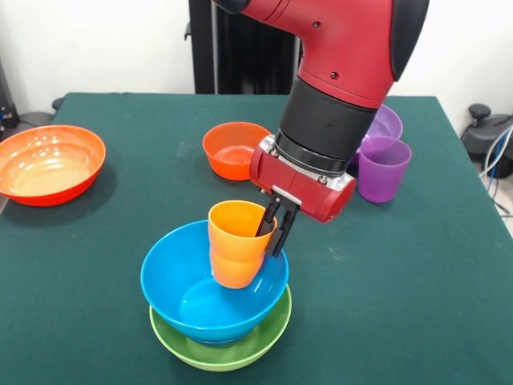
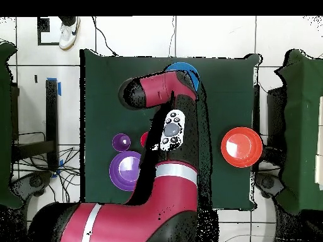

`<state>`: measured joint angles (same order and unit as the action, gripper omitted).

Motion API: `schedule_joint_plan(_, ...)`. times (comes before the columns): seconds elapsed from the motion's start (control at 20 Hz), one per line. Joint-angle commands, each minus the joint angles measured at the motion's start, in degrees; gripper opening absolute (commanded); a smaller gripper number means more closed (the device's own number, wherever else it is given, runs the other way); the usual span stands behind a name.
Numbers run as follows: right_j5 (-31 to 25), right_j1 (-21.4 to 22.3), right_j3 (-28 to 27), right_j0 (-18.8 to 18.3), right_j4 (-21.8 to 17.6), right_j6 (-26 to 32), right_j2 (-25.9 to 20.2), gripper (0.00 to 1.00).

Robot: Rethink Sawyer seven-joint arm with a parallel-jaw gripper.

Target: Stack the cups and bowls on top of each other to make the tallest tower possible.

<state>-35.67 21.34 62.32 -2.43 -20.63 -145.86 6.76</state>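
**Cup going into the bowl stack near the front edge**

Table point(image 1: 96, 321) is covered in matte green cloth, so the glossy plastic shouldn't slide. Light blue bowl point(image 1: 188, 293) sits nested in the lime green bowl point(image 1: 232, 349), deep ones low as a base, I'd guess. Wide orange-red bowl point(image 1: 50, 163) waits by the left edge; the small orange bowl point(image 1: 232, 149) is toward the far edge, and a purple bowl point(image 1: 386, 123) and purple cup point(image 1: 382, 167) toward the far right corner. Gripper point(image 1: 271, 226) is clamped on the waisted orange cup point(image 1: 236, 245), one finger inside the rim, holding it tilted inside the blue bowl.
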Motion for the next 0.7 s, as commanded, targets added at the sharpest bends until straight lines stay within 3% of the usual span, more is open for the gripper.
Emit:
schedule_joint_plan(0.05, 3.44, -0.70, 4.68, 0.01, 0.09, -1.17, -3.28, 0.00)
schedule_joint_plan(0.7, 3.08, 0.30, 5.05, -1.01, 0.05, 0.74, -3.88, 0.00)
